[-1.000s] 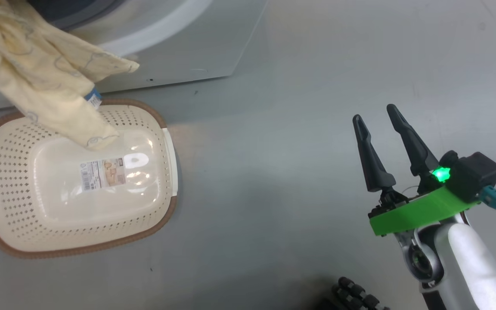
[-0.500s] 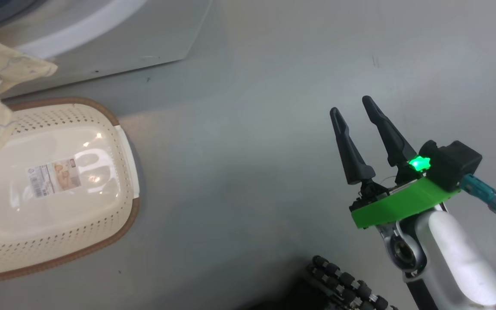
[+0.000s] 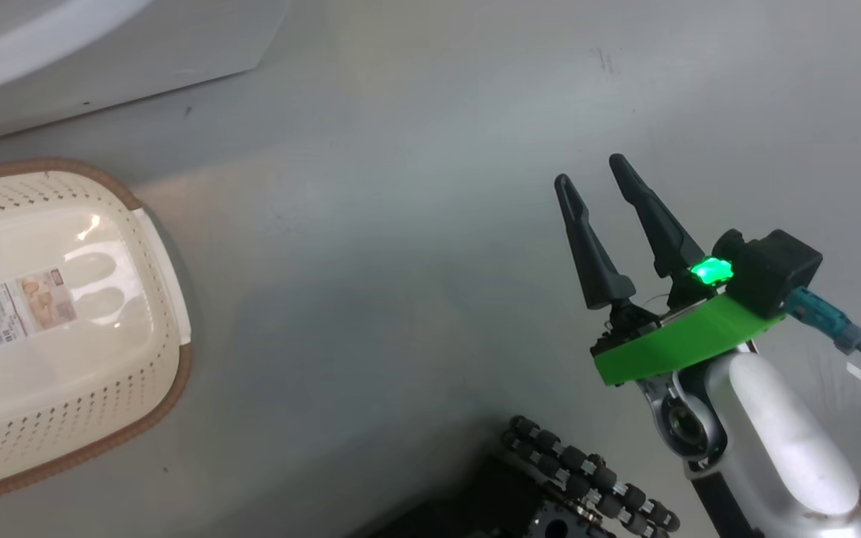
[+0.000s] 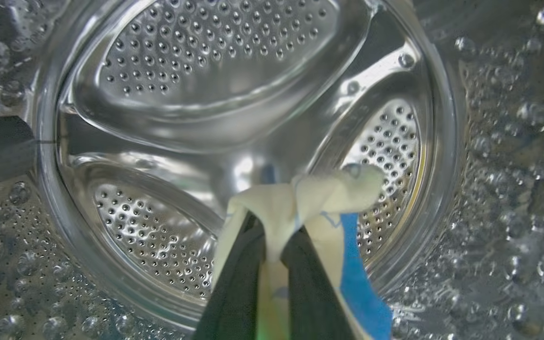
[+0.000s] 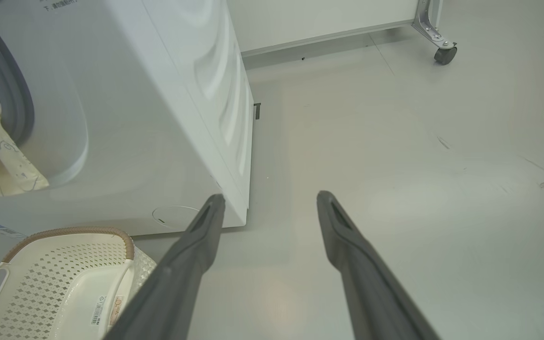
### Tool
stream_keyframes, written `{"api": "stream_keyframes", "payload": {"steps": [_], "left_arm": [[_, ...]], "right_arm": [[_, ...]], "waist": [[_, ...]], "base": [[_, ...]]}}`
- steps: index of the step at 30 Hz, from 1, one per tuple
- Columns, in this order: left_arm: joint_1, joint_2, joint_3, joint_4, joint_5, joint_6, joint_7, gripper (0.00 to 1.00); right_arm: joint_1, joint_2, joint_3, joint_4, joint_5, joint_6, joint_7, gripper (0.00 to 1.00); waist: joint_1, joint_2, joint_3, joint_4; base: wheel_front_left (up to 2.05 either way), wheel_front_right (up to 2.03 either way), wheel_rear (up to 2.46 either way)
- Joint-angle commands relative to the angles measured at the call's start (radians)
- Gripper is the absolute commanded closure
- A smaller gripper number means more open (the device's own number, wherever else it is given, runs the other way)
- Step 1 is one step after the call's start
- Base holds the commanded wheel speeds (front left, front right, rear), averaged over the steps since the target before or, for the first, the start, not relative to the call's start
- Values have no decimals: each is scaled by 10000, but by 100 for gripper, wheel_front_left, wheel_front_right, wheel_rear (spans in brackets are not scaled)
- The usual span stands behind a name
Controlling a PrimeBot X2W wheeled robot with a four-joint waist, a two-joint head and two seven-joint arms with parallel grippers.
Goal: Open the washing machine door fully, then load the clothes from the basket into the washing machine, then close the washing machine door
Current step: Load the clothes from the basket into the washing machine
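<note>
The left end effector (image 4: 276,226) is inside the steel perforated drum (image 4: 206,71) of the big white front-loading washing machine (image 5: 158,118). Its two dark fingers are pinched shut on a soft pale-yellow cotton garment (image 4: 333,189), whose bright blue tag (image 4: 354,264) hangs just beside the right finger. The cloth bunches up over the fingertips, in front of the drum's back wall.

In the right wrist view more of the pale-yellow fabric (image 5: 3,165) hangs out of the machine's mouth, over the grey rubber seal (image 5: 14,104).

The small cream plastic basket (image 3: 176,373) with perforated sides and a brown rim sits on the grey floor (image 3: 400,299) just in front of the washer. Its bare bottom shows a printed label (image 3: 16,306).

The right end effector (image 3: 590,170) hangs over open floor, well apart from the basket — its fingers spread wide, gripping nothing.
</note>
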Motion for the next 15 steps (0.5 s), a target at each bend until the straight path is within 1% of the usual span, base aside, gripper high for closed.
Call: {"api": "stream_keyframes", "payload": {"steps": [1, 4, 6, 9, 12, 14, 15], "left_arm": [[-398, 497, 62, -99, 118, -8, 11, 100], [-363, 352, 41, 594, -68, -5, 690, 100], [-228, 228, 121, 1034, -328, 43, 1422, 100], [-18, 112, 227, 1367, -625, 138, 2147, 100], [267, 4, 346, 1497, -882, 297, 2597, 100], [498, -82, 440, 1410, -1063, 383, 2702, 100], [660, -136, 487, 1378, -1169, 420, 2783, 95]], "right_arm": [[116, -63, 111, -286, 93, 2, -91, 0], [100, -84, 105, -304, 80, 2, -91, 0], [73, -105, 99, -324, 61, 2, -92, 0], [41, -125, 51, -357, 39, 2, -92, 0], [43, -151, -9, -377, 20, 2, -92, 0], [65, -170, -53, -370, 3, 2, -92, 0], [82, -179, -70, -361, -5, 2, -92, 0]], "waist": [[-1, 0, 33, 69], [-1, 0, 75, 217], [-1, 0, 95, 320], [-1, 0, 114, 444], [-1, 0, 92, 566], [-1, 0, 50, 655], [-1, 0, 14, 700]], "base": [[0, 0, 0], [0, 0, 0], [0, 0, 0], [0, 0, 0], [0, 0, 0], [0, 0, 0], [0, 0, 0]]}}
